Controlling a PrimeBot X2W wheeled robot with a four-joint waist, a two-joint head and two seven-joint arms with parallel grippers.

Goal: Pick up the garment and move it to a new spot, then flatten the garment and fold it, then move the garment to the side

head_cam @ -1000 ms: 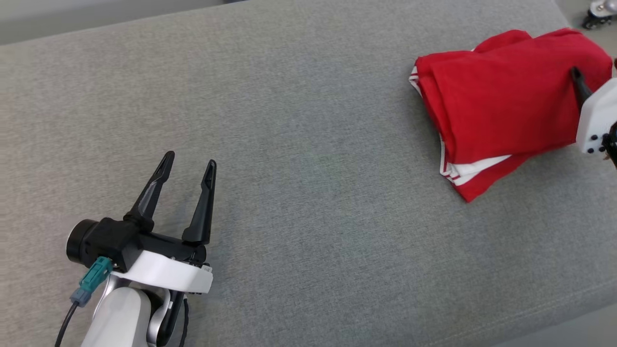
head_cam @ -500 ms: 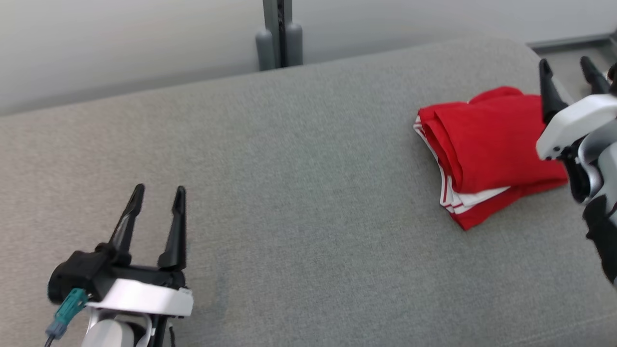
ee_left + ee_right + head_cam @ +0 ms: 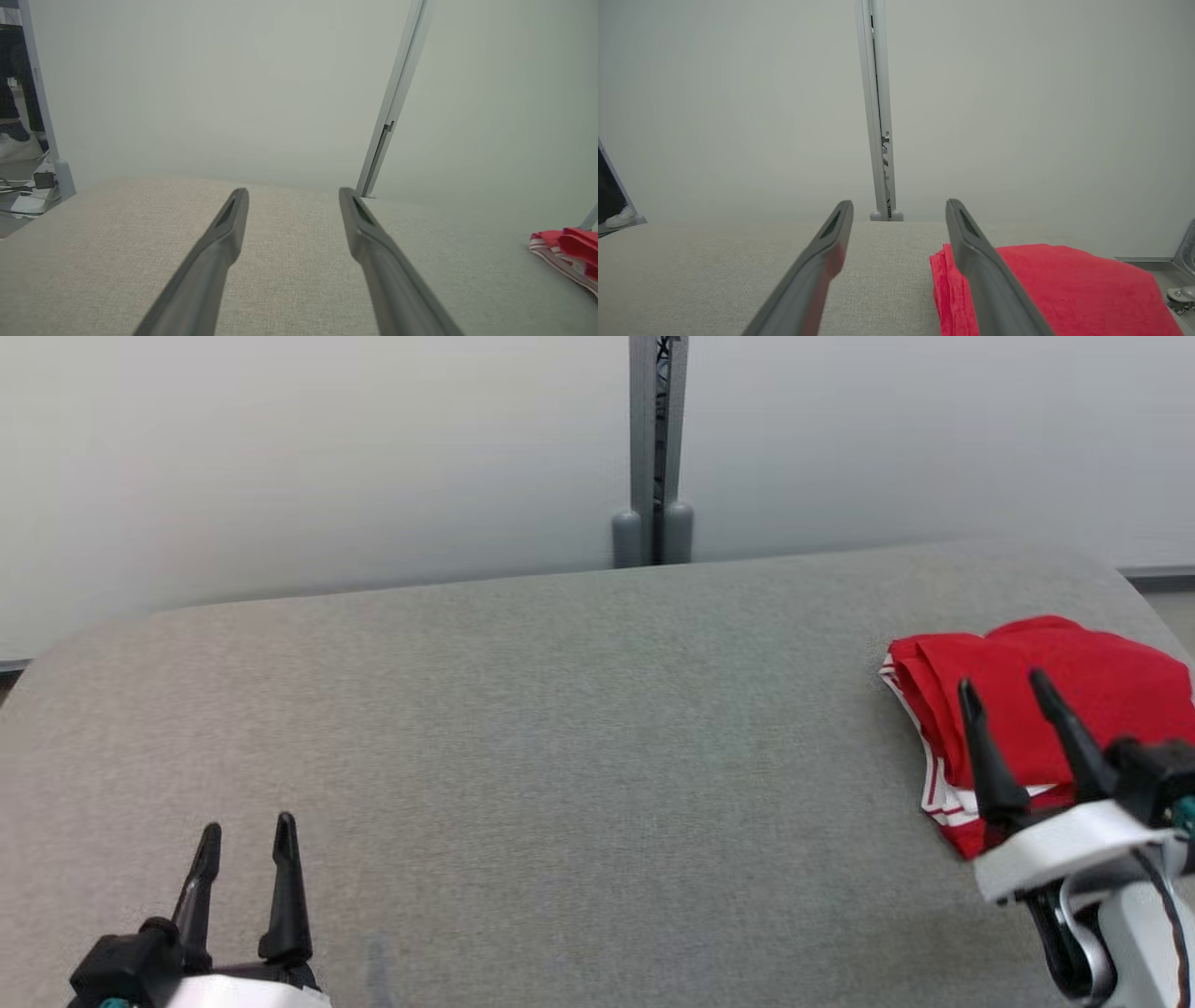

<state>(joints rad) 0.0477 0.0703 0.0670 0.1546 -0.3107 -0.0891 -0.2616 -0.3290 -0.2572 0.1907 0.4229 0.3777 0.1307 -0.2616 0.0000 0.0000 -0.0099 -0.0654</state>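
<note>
Both end effectors spread, empty

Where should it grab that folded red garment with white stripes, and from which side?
Likely the folded red garment by its layered left edge, coming from the middle of the grey table with the open right gripper; the layers stack there.

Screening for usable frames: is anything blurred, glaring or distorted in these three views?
Head view: fairly sharp, even soft light, no glare on the red garment. Left wrist view: the left end effector goes soft toward the lens, and the partition post leans. Right wrist view: the right end effector is likewise soft up close.
</note>
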